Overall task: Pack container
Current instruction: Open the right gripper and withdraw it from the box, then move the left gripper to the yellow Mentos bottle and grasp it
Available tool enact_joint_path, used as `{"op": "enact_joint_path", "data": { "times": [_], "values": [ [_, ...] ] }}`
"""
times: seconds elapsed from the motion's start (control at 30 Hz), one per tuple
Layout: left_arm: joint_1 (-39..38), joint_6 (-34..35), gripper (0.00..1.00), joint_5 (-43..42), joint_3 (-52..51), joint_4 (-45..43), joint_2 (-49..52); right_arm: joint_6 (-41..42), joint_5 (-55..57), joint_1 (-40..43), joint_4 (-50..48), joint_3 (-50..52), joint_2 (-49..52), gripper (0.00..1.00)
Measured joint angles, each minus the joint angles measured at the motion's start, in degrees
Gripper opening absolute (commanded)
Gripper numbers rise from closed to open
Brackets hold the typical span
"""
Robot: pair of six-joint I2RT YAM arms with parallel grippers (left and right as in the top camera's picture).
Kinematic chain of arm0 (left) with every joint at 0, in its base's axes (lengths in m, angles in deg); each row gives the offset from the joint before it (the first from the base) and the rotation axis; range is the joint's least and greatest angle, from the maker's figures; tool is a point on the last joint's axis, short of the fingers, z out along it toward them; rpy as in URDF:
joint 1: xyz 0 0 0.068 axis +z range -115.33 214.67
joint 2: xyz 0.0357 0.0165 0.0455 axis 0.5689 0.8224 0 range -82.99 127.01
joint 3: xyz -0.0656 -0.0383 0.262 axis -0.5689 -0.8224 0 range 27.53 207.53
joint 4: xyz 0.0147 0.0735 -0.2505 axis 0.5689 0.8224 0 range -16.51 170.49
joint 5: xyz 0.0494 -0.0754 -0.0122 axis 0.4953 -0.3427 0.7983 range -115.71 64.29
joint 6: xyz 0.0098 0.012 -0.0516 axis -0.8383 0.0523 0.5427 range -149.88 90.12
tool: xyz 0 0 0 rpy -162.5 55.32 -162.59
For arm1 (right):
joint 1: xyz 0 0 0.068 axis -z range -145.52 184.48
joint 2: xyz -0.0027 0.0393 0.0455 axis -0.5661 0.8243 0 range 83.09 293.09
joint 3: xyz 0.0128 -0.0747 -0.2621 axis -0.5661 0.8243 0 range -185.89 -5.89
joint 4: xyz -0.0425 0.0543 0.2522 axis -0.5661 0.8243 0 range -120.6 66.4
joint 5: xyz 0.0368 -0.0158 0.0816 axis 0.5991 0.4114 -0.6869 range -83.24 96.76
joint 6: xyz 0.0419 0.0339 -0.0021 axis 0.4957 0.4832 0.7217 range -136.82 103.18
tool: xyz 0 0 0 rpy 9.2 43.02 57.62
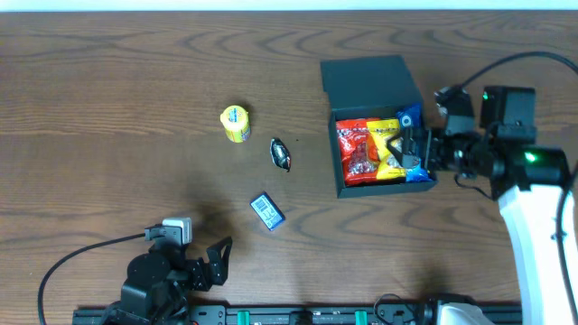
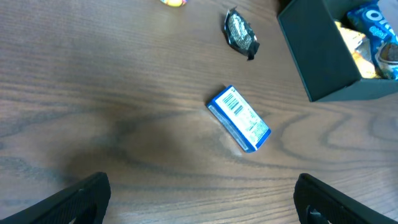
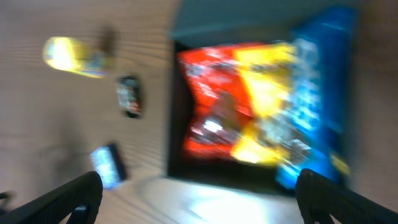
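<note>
The dark teal container stands open at the right, its lid flat behind it. Inside lie a red packet, a yellow packet and a blue packet. My right gripper hovers over the box's right side, open and holding nothing. Its blurred wrist view looks down on the container, and nothing lies between the spread fingertips of the right gripper. My left gripper moves open above the table near the front edge. In the left wrist view the left gripper is short of a small blue box.
On the wooden table left of the container lie a round yellow snack, a dark wrapped sweet and the small blue box. A black cable runs along the front left.
</note>
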Motion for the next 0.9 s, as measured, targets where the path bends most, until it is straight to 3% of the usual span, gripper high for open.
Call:
{"op": "enact_joint_path", "data": {
  "times": [0.23, 0.43, 0.67, 0.9],
  "values": [
    [0.0, -0.3, 0.95, 1.6, 0.0, -10.5, 6.2, -0.1, 11.1, 2.9, 6.7, 0.0, -4.7, 0.99],
    [0.0, -3.2, 0.95, 4.1, 0.9, -21.2, 21.4, -0.2, 13.4, 3.7, 7.1, 0.0, -8.5, 0.99],
    [0.0, -7.1, 0.96, 9.3, 10.3, -24.0, 42.8, -0.4, 14.1, 3.7, 7.2, 0.0, -11.5, 0.99],
    [0.0, -9.7, 0.95, 10.8, 19.4, -28.7, 56.3, -0.7, 14.5, 3.7, 7.2, 0.0, -11.5, 0.99]
  ]
}}
